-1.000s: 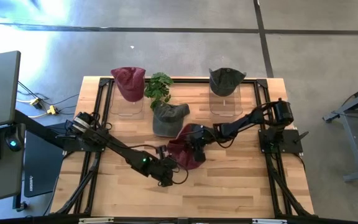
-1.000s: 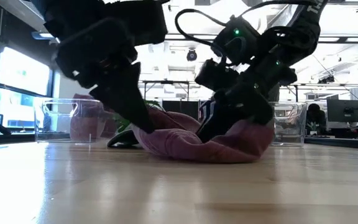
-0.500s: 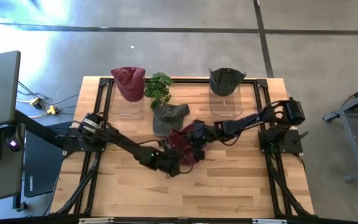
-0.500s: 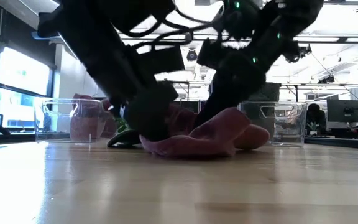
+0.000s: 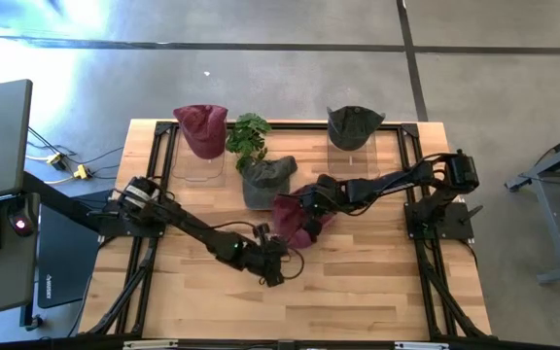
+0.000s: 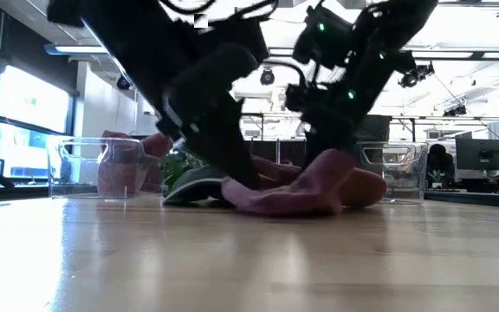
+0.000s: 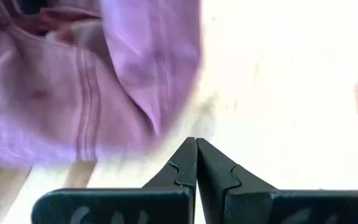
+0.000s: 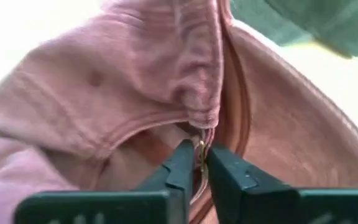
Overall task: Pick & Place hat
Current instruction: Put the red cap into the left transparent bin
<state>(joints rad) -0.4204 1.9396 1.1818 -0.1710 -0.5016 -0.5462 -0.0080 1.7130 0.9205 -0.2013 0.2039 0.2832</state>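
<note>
Overhead, low and wrist views of two arms working at a wooden table (image 5: 358, 282). The maroon hat (image 5: 294, 219) lies crumpled near the middle of the table, just in front of a grey-green hat (image 5: 264, 179) that it touches or nearly touches at one edge; in the low view the maroon hat (image 6: 306, 186) rests on the tabletop with the grey-green hat (image 6: 193, 186) beside it. The right gripper (image 5: 311, 206) reaches in at the far-right edge of the maroon hat; its wrist view shows the right gripper (image 8: 199, 157) clenched on a seam at the rim of the maroon hat (image 8: 110, 93), with cloth pinched between the two fingers (image 8: 180, 165). The left gripper (image 5: 276, 267) sits on the near side of the maroon hat, just beside its front edge; its wrist view shows the left gripper (image 7: 196, 163) with fingers pressed together and no cloth between them, the maroon hat (image 7: 79, 81) lying close ahead of the tips. Beyond the grey-green hat stands a small green plant (image 5: 249, 134). Left of the plant a second maroon hat (image 5: 200, 126) sits on a clear stand (image 5: 198, 165); right of the plant a dark grey hat (image 5: 354, 124) sits on another clear stand (image 5: 352, 165).
</note>
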